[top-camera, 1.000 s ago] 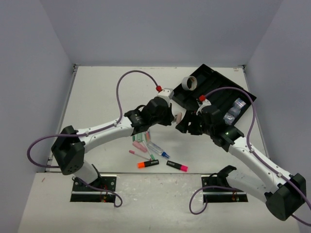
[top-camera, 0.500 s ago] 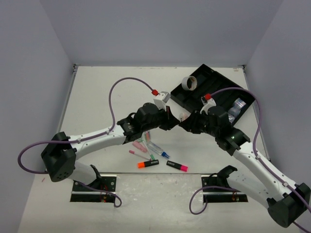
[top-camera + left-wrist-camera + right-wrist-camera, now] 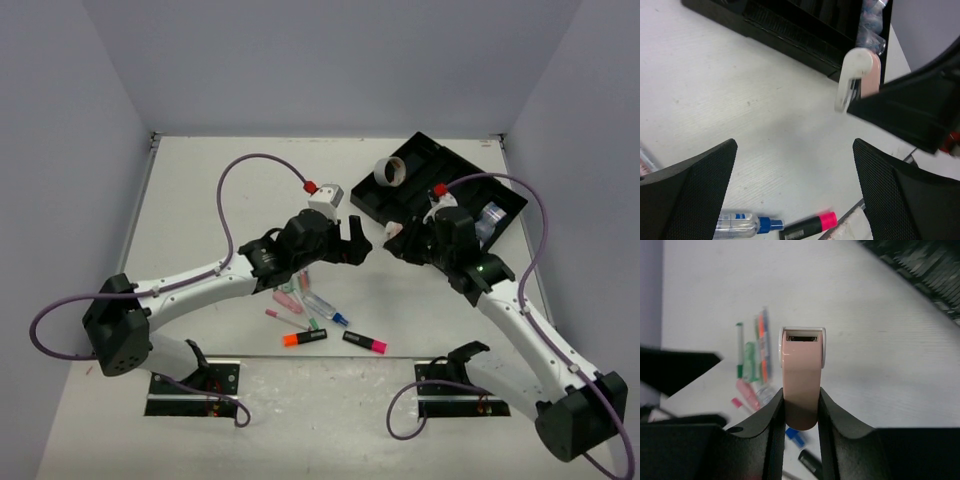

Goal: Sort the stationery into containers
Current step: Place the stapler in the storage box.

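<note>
My right gripper (image 3: 801, 401) is shut on the pink eraser (image 3: 801, 375), a pink block in a white casing, and holds it above the table. From above, the eraser (image 3: 393, 229) hangs just left of the black tray (image 3: 420, 146). My left gripper (image 3: 356, 243) stands open and empty a little to the eraser's left. In the left wrist view the eraser (image 3: 862, 75) shows beyond my open left gripper (image 3: 794, 150), clear of both fingers. The remaining pens (image 3: 300, 298) lie in a heap under the left arm.
A white tape ring (image 3: 388, 172) and shiny cubes (image 3: 485, 222) sit in the tray. An orange-tipped highlighter (image 3: 305, 338) and a pink-tipped highlighter (image 3: 365, 343) lie near the front. A small blue-capped bottle (image 3: 747, 223) lies beside the pink-tipped highlighter (image 3: 807, 226). Grey walls enclose the table.
The right gripper shut on the eraser, the left gripper opened and let it go. The right gripper has carried the eraser a little to the right, and the two grippers now stand apart.
</note>
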